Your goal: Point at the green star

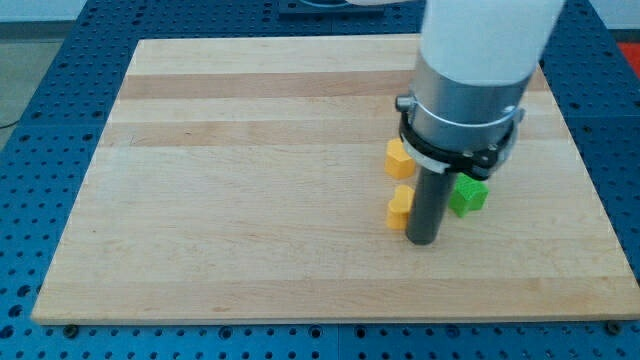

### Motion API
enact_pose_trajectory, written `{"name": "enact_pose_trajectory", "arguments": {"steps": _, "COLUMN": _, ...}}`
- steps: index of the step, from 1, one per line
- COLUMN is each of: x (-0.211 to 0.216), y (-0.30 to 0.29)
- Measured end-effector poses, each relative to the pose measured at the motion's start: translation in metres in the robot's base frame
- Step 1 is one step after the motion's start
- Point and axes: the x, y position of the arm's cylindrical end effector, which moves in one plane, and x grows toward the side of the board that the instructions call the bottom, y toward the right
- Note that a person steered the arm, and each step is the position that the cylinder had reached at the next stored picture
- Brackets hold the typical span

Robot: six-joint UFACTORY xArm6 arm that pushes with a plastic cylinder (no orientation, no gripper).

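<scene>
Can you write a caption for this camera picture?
My tip rests between a yellow block and the green star on the wooden board.

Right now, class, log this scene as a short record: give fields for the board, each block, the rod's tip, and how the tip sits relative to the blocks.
board: wooden board on a blue perforated table
green block: right of the rod, partly hidden; shape unclear
upper yellow block: left of the rod, partly hidden
lower yellow block: touching or nearly touching the rod's left side
my tip: on the board
tip vs blocks: below and left of the green block, just right of the lower yellow block
</scene>
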Motion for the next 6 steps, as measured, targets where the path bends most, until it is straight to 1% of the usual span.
{"name": "enact_pose_trajectory", "arguments": {"steps": 1, "x": -0.016, "y": -0.01}}
{"name": "enact_pose_trajectory", "arguments": {"steps": 2, "x": -0.022, "y": -0.004}}
{"name": "enact_pose_trajectory", "arguments": {"steps": 3, "x": 0.006, "y": 0.05}}
{"name": "enact_pose_trajectory", "arguments": {"steps": 4, "x": 0.006, "y": 0.12}}
{"name": "enact_pose_trajectory", "arguments": {"steps": 5, "x": -0.03, "y": 0.15}}
{"name": "enact_pose_trajectory", "arguments": {"steps": 6, "x": -0.032, "y": 0.122}}
